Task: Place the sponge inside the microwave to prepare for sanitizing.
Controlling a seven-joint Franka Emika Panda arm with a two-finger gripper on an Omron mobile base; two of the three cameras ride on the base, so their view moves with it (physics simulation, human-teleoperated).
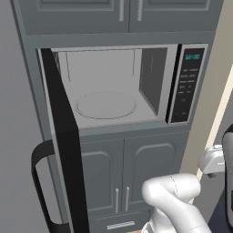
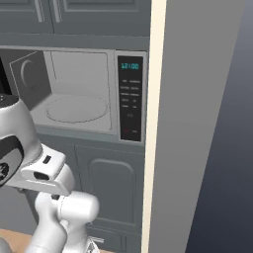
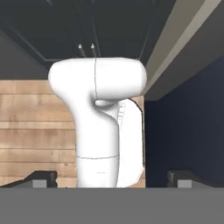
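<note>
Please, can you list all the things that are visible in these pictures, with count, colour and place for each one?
microwave: one, silver-grey frame, built into the cabinets, door swung open to the left
microwave door: one, black, curved black handle
turntable: one, grey, round, on the microwave floor, nothing on it
keypad: one, black with teal digits, right of the cavity
upper cabinet doors: two, grey, above the microwave
lower cabinet doors: two, grey, below the microwave
side panel: one, grey with cream edge, right of the microwave
floor: light wood planks
robot arm: one, white
pincer: one, dark tips, open, holding nothing
</note>
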